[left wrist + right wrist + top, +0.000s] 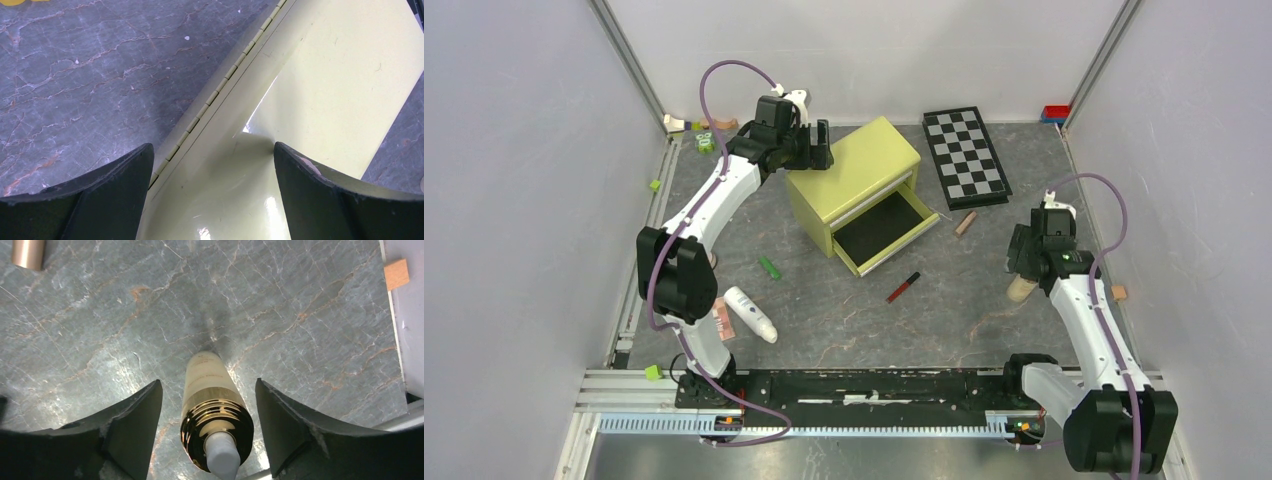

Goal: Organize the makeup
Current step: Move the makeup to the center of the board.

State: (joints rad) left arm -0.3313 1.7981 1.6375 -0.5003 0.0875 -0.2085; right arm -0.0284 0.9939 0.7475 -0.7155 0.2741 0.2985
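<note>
Top view: left gripper point(810, 150) sits at the back corner of the green cabinet point(854, 165), whose drawer point(882, 228) is open. Right gripper point(1026, 272) hangs over the beige bottle point(1020, 290) at table right, well apart from the drawer.

Left wrist: fingers point(100, 195) spread astride the cabinet's hinged edge.

Right wrist: fingers point(125, 430) spread, with a gap on each side of the bottle and nothing pinched. Bottle seems upright, long axis vertical, pump end up.

Risk: an uneven close on the slick gold collar could tip it or squirt it free.

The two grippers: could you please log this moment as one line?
left gripper: open, over yellow-green drawer box | right gripper: open, straddling beige gold-capped bottle | drawer: open
</note>
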